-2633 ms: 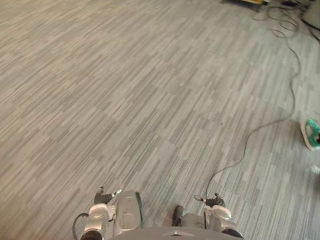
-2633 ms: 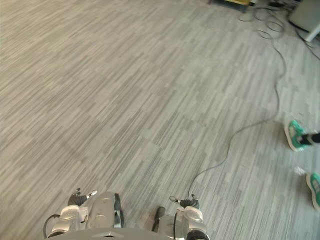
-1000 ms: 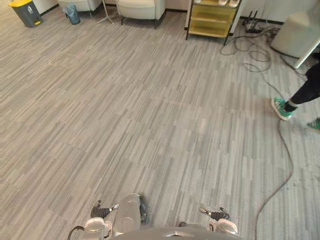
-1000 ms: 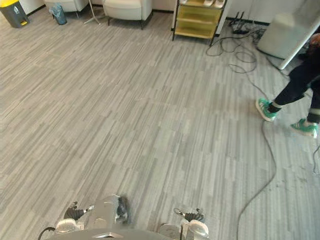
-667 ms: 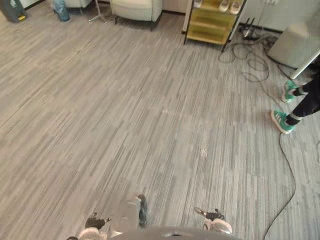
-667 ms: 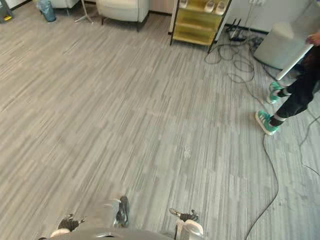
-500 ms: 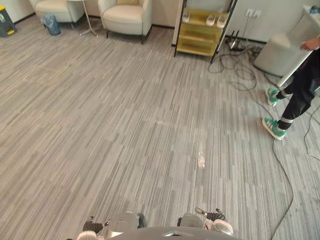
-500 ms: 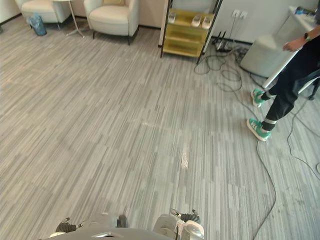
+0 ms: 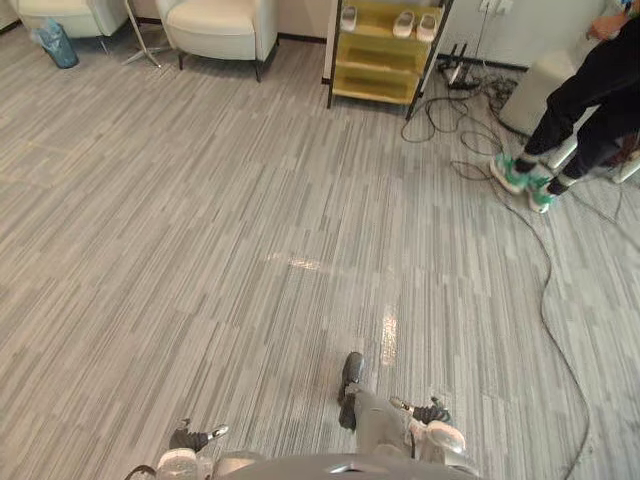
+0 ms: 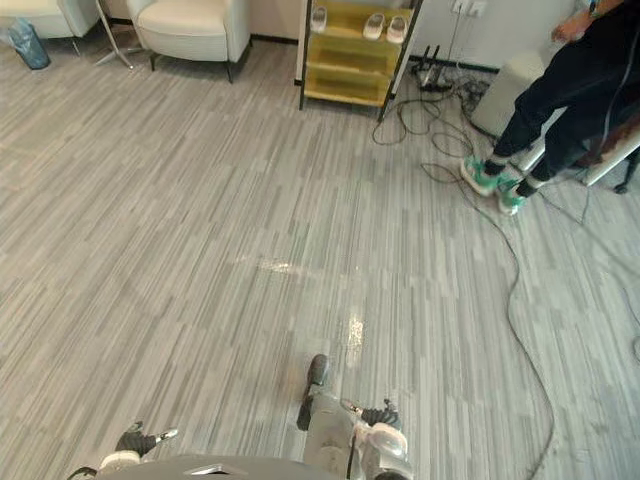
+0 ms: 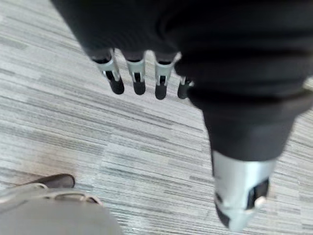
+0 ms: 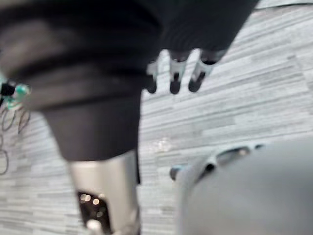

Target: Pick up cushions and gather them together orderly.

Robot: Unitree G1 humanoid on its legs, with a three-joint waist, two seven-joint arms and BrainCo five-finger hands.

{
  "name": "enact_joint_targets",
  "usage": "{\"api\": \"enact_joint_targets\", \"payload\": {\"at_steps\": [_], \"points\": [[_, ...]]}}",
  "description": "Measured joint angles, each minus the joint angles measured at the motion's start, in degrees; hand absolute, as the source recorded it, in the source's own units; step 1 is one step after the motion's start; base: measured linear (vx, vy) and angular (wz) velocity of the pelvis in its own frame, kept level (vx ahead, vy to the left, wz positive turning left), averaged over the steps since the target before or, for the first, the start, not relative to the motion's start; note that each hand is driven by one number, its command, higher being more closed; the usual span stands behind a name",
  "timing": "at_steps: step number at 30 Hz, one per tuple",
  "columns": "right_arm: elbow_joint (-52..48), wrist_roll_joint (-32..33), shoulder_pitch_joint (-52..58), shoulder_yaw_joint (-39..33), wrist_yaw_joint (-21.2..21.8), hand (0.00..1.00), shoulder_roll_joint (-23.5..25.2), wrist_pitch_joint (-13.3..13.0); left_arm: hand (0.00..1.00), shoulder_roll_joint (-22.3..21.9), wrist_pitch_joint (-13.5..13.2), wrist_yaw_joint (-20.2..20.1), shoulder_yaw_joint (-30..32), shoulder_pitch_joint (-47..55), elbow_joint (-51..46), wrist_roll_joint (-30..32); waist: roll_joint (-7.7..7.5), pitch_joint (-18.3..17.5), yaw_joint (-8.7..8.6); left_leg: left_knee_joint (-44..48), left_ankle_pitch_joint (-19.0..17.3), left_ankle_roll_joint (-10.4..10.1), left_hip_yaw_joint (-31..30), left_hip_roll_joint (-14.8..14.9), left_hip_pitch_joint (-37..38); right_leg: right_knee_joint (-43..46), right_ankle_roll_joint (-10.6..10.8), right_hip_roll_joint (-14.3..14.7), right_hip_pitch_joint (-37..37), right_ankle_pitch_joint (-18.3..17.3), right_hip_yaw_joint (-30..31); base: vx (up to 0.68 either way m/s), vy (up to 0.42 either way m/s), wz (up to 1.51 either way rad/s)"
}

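My left hand (image 11: 137,78) hangs over bare grey striped floor (image 11: 98,137), its fingers straight and its thumb (image 11: 239,196) held apart, with nothing in it. My right hand (image 12: 177,73) also hangs over the floor with relaxed fingers and holds nothing. Both hands are open. Grey carpet floor (image 9: 200,230) stretches ahead in the left eye view.
Two cream armchairs (image 9: 215,22) (image 9: 60,12) stand at the far left beside a blue bag (image 9: 55,42). A yellow shelf (image 9: 385,55) with shoes stands at the back. A person in green shoes (image 9: 520,175) stands at the far right. Cables (image 9: 545,290) trail over the floor there.
The camera has risen and turned, bringing the armchairs, shelf and far wall into view. The person has walked toward the far right corner.
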Motion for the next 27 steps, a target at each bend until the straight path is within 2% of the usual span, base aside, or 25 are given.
{"api": "enact_joint_targets", "payload": {"at_steps": [1, 2, 3, 4, 5, 6, 7, 8, 10, 12, 13, 15, 16, 17, 18, 19, 20, 21, 22, 23, 24, 25, 26, 27], "points": [[0.0, 0.0, -0.2, -0.2, 0.0, 0.00, -0.3, -0.1, 0.00, -0.4, 0.0, 0.0, 0.1, 0.0, 0.3, 0.0, 0.80, -0.1, -0.10, 2.6, 0.0, 0.0, -0.9, 1.3, -0.6, 1.5, -1.0, 0.9, 0.0, -1.7, -0.6, 0.48, -0.370, -0.22], [0.1, 0.0, -0.2, -0.8, 0.0, 0.00, -0.3, -0.3, 0.00, -1.1, 0.0, -0.1, 1.0, 0.0, 0.5, 0.0, 1.92, -0.5, -0.38, 10.9, 1.1, 0.1, -3.2, 4.0, -3.2, 3.3, -1.8, 2.9, 0.8, -4.5, -1.2, 0.55, -0.406, -0.23], [0.1, 0.0, 0.0, -0.8, 0.0, 0.00, -0.1, -0.3, 0.00, -1.3, 0.0, -0.5, 2.2, 0.0, 0.5, 0.0, 2.72, -0.4, -1.02, 25.0, 6.5, -0.3, -6.9, 6.5, -8.6, 3.7, -2.4, 4.8, 3.5, -7.2, -1.8, 0.55, -0.377, -0.18], [0.0, 0.0, 0.2, -0.7, 0.0, 0.00, 0.0, -0.4, 0.00, -1.5, 0.0, -0.5, 2.4, 0.0, 0.3, 0.0, 3.19, -0.1, -1.10, 31.5, 11.2, -0.2, -8.4, 7.5, -11.4, 3.4, -2.8, 5.6, 5.2, -8.3, -2.0, 0.43, -0.218, -0.17], [0.2, 0.0, 0.4, -0.2, -0.1, 0.00, -0.3, -0.3, 0.00, -1.5, 0.0, -0.5, 2.6, 0.1, 0.1, 0.0, 3.60, 0.2, -1.03, 42.2, 15.6, -0.7, -9.4, 9.5, -16.0, 2.4, -3.6, 7.3, 7.9, -9.9, -1.4, 0.43, -0.157, -0.30], [0.2, 0.1, 0.4, 0.6, -0.2, 0.00, -0.6, -0.2, 0.00, -1.7, 0.0, -0.5, 2.8, 0.1, -0.6, -0.1, 4.23, 0.6, -0.55, 52.6, 14.9, 0.3, -8.5, 11.1, -20.7, 1.1, -4.2, 8.8, 11.3, -10.9, -0.5, 0.42, -0.133, -0.35], [0.1, 0.4, 0.4, 1.0, -0.2, 0.00, -0.6, -0.2, 0.00, -1.8, 0.0, -0.5, 2.8, 0.2, -1.0, -0.1, 4.38, 1.1, -0.44, 56.0, 14.2, 0.4, -7.8, 11.3, -22.4, 0.2, -4.4, 9.3, 13.2, -11.4, -0.1, 0.39, -0.099, -0.36], [0.2, 0.9, 0.7, 1.4, -0.2, 0.00, -0.6, -0.2, 0.00, -1.9, 0.0, -0.5, 2.8, 0.6, -2.0, -0.3, 3.81, 1.5, -0.12, 58.8, 13.2, 1.0, -6.1, 11.4, -25.3, -1.8, -4.5, 9.8, 16.6, -11.8, 0.9, 0.37, -0.064, -0.24], [0.5, 1.3, 1.6, 1.4, -0.3, 0.00, -0.6, 0.3, 0.00, -1.8, -0.1, -0.5, 2.1, 0.9, -3.6, -0.7, 3.77, 1.5, 0.41, 58.3, 11.3, 1.8, -3.5, 10.5, -29.0, -5.2, -4.5, 9.8, 21.1, -12.0, 1.5, 0.35, -0.035, -0.20], [0.3, 1.5, 2.1, 1.5, -0.4, 0.00, -0.7, 0.5, 0.00, -2.2, -0.4, -0.5, 1.6, 1.4, -5.5, -0.7, 3.69, 1.5, 0.98, 52.2, 8.4, 2.0, -0.2, 9.3, -34.9, -9.8, -4.3, 9.7, 26.0, -12.2, 2.9, 0.42, 0.024, -0.31], [0.2, 1.6, 1.9, 1.6, -0.4, 0.00, -0.7, 0.7, 0.00, -2.1, -0.4, -0.5, 1.3, 1.4, -5.9, -0.6, 3.33, 1.6, 1.16, 42.6, 7.0, 1.8, 1.0, 7.5, -36.2, -12.0, -3.0, 9.3, 28.6, -12.2, 3.7, 0.37, 0.056, -0.25], [0.8, 1.6, 2.0, 1.5, -0.4, 0.00, -0.7, 0.7, 0.00, -1.9, -0.4, -0.3, 0.4, 1.5, -6.1, -0.6, 2.97, 1.6, 1.42, 30.0, 7.0, 1.6, 0.4, 4.7, -35.7, -13.1, -1.9, 8.6, 30.2, -12.1, 4.4, 0.31, 0.098, -0.25], [2.7, 1.5, 1.8, 1.3, -0.4, 0.00, -1.0, 0.7, 0.00, -1.6, -0.3, -0.3, -0.7, 1.5, -6.1, -0.6, 2.72, 1.5, 2.34, 10.7, 10.3, -0.2, -2.9, 0.7, -34.5, -14.1, -0.6, 7.6, 31.5, -13.2, 6.2, 0.40, 0.166, -0.44], [3.3, 1.5, 1.8, 1.4, -0.4, 0.00, -1.3, 0.7, 0.00, -1.7, -0.4, -0.3, -1.0, 1.4, -6.1, -0.6, 2.80, 1.5, 2.71, 6.0, 11.9, -0.6, -4.1, 0.0, -33.6, -14.5, -0.2, 7.5, 31.7, -13.5, 7.0, 0.48, 0.232, -0.69], [4.3, 1.3, 1.9, 1.6, -0.3, 0.00, -1.7, 0.8, 0.00, -1.5, -0.4, -0.3, -1.8, 1.6, -5.8, -0.6, 2.92, 1.4, 3.51, 0.4, 16.4, -1.0, -5.4, -0.4, -32.9, -15.2, 0.9, 7.4, 32.8, -14.1, 8.6, 0.44, 0.252, -0.75], [4.8, 1.0, 1.9, 2.5, -0.3, 0.00, -1.7, 1.0, 0.00, -0.9, -0.4, -0.4, -2.6, 2.0, -4.4, -0.6, 2.26, 1.0, 4.00, 0.8, 21.4, 0.8, -5.8, -1.4, -31.9, -15.4, 2.4, 6.6, 34.2, -15.1, 10.4, 0.46, 0.261, -0.68], [4.9, 0.9, 2.1, 2.7, -0.3, 0.00, -1.2, 1.0, 0.00, 0.2, -0.3, -0.4, -2.6, 2.0, -3.6, -0.6, 1.15, 0.2, 3.72, 3.3, 20.6, 4.2, -5.6, -2.8, -32.3, -15.3, 3.5, 5.0, 35.1, -16.4, 11.0, 0.52, 0.254, -0.38], [4.9, 0.9, 3.0, 2.8, -0.3, 0.00, -0.4, 1.0, 0.00, 1.2, -0.3, -0.5, -2.6, 1.8, -3.3, -0.6, -0.57, -0.4, 3.09, 7.5, 17.3, 5.7, -5.2, -3.9, -33.8, -13.7, 4.4, 3.5, 34.8, -17.2, 11.2, 0.61, 0.276, -0.15], [4.9, 0.6, 3.1, 2.8, -0.2, 0.00, 0.0, 1.2, 0.00, 1.6, -0.3, -0.5, -2.7, 1.6, -2.6, -0.6, -1.22, -0.7, 3.06, 10.9, 13.9, 6.7, -4.0, -4.2, -33.9, -10.0, 5.2, 2.4, 34.0, -17.7, 12.4, 0.50, 0.224, -0.12], [4.9, 0.2, 3.1, 2.8, -0.2, 0.00, 0.0, 1.3, 0.00, 1.7, -0.3, -0.5, -2.8, 1.4, -2.0, -0.6, -1.14, -0.9, 3.13, 11.9, 12.4, 7.1, -3.8, -4.4, -33.4, -6.9, 5.3, 2.1, 33.0, -17.9, 13.0, 0.47, 0.255, -0.24], [4.7, -1.1, 2.9, 2.6, -0.2, 0.00, 0.0, 1.3, 0.00, 1.9, -0.2, -0.5, -3.2, 1.2, -1.2, -0.6, -1.32, -1.0, 3.38, 11.8, 10.8, 8.1, -3.2, -5.2, -31.3, 3.3, 6.2, 1.3, 29.6, -18.1, 14.0, 0.25, 0.172, -0.14], [4.7, -1.2, 2.9, 2.5, -0.2, 0.00, 0.1, 1.3, 0.00, 2.1, -0.1, -0.5, -3.5, 1.2, -1.2, -0.6, -1.40, -1.1, 3.37, 11.5, 10.5, 8.4, -3.1, -5.5, -30.6, 6.4, 6.5, 0.8, 28.4, -18.0, 14.2, 0.41, 0.263, -0.06], [4.7, -1.2, 2.9, 2.2, -0.2, 0.00, 0.2, 1.3, 0.00, 2.7, -0.1, -0.6, -5.0, 1.2, -1.2, -0.6, -1.77, -1.3, 3.33, 10.2, 9.8, 9.0, -2.9, -6.8, -28.2, 16.0, 8.4, -0.7, 24.6, -18.0, 14.8, 0.48, 0.256, 0.13], [4.7, -1.2, 2.7, 1.7, -0.1, 0.00, 0.2, 1.3, 0.00, 2.9, -0.1, -0.5, -5.4, 1.2, -1.0, -0.6, -1.96, -1.4, 3.34, 8.2, 9.4, 9.6, -3.0, -8.4, -24.6, 24.3, 9.0, -2.7, 21.8, -18.7, 13.6, 0.40, 0.199, 0.18]]}}
